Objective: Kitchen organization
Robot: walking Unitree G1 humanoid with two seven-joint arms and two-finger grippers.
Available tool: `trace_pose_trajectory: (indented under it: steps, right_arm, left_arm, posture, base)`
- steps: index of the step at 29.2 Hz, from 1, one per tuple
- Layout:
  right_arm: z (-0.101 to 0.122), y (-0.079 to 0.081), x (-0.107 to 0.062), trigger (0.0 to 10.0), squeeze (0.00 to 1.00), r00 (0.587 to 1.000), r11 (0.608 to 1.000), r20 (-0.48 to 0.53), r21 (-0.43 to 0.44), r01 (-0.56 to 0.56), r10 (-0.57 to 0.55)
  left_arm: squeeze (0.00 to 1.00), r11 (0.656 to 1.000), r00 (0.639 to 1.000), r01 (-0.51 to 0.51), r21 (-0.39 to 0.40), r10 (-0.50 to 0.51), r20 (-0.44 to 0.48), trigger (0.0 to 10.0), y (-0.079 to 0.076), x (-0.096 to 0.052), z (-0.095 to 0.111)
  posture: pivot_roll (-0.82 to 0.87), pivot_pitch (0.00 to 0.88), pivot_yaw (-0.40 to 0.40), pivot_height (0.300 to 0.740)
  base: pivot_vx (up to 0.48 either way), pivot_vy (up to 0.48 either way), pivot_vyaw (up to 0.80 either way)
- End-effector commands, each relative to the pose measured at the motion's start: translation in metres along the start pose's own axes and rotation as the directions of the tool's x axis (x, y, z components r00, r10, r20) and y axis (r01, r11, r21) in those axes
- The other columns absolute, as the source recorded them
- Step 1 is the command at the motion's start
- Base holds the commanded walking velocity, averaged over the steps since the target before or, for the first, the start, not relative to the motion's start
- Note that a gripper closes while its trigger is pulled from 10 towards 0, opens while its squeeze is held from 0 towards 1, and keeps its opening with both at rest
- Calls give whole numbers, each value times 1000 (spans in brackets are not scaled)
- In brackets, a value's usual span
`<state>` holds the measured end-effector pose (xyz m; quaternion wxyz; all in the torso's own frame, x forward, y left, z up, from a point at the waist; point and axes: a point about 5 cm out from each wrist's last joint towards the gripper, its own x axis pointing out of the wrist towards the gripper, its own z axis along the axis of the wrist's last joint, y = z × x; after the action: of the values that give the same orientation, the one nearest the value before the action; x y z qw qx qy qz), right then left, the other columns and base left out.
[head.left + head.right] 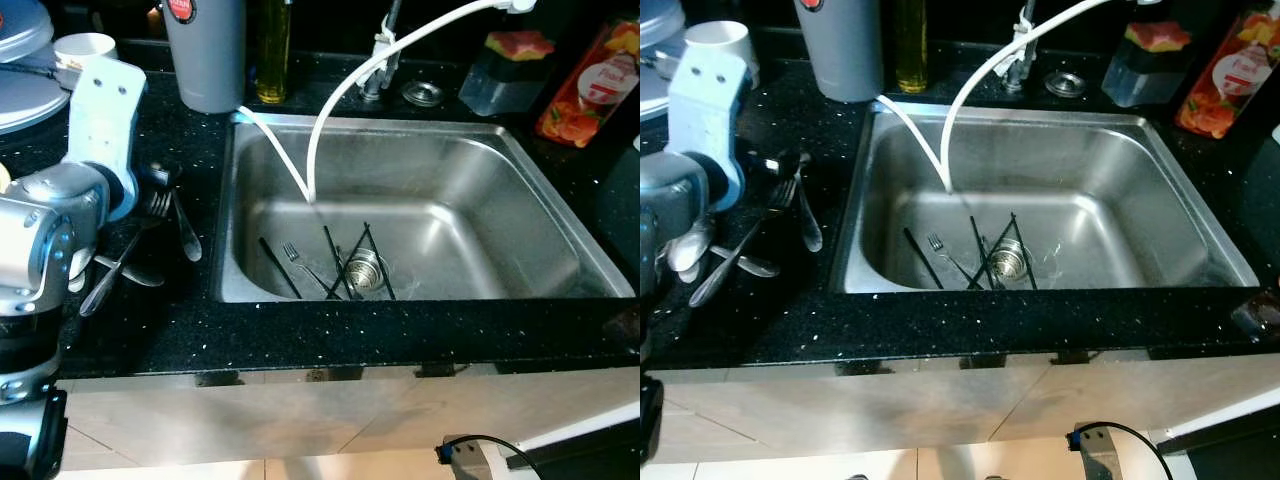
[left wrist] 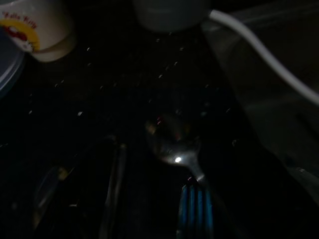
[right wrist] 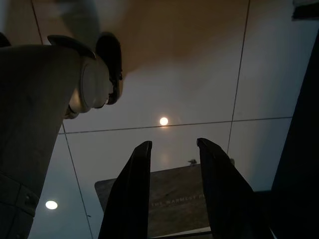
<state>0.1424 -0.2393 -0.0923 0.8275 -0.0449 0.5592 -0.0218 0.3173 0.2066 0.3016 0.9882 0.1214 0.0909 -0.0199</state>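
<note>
The left gripper (image 1: 160, 195) hung low over the cutlery (image 1: 150, 235) heaped on the black counter (image 1: 300, 335) left of the sink (image 1: 480, 200), a spoon (image 2: 172, 144) lying just ahead of it; whether its fingers were spread or closed could not be told. The right gripper (image 3: 174, 164) hung idle over the tiled floor (image 3: 199, 74), fingers parted around nothing. More cutlery, a fork (image 1: 295, 255) and black chopsticks (image 1: 335, 262), lay in the sink by the drain.

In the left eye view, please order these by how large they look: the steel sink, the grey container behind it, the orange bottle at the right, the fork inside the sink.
1. Steel sink, by far.
2. Grey container.
3. Orange bottle; both are cropped at the top, so their order is unsure.
4. Fork, smallest.
</note>
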Motion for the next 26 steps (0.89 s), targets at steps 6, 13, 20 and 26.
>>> trace_pose_trajectory:
  steps: [6,13,20,26]
  right_arm:
    - [-6,-4,-1,10000,0,1000,1000,-18,6,11,-11]
    - [-5,-6,-1,10000,0,1000,1000,-14,7,15,-15]
    - [-6,-8,-2,10000,0,1000,1000,-14,11,20,-20]
    - [-12,-9,-2,10000,0,999,1000,-24,16,24,-24]
  left_arm:
    - [0,995,998,19,-95,-25,-64,10000,-10,11,-10]
    - [0,982,990,-37,-183,10,-144,10000,-13,28,-29]
    - [0,972,987,-54,-230,16,-162,10000,-14,35,-34]
    - [0,967,984,-61,-247,16,-180,10000,-18,43,-39]
  posture:
    - [120,102,-50,740]
    - [109,106,-54,740]
    - [98,113,-49,740]
    - [86,119,-42,740]
  base:
    - [0,0,0]
    - [0,0,0]
    - [0,0,0]
    - [0,0,0]
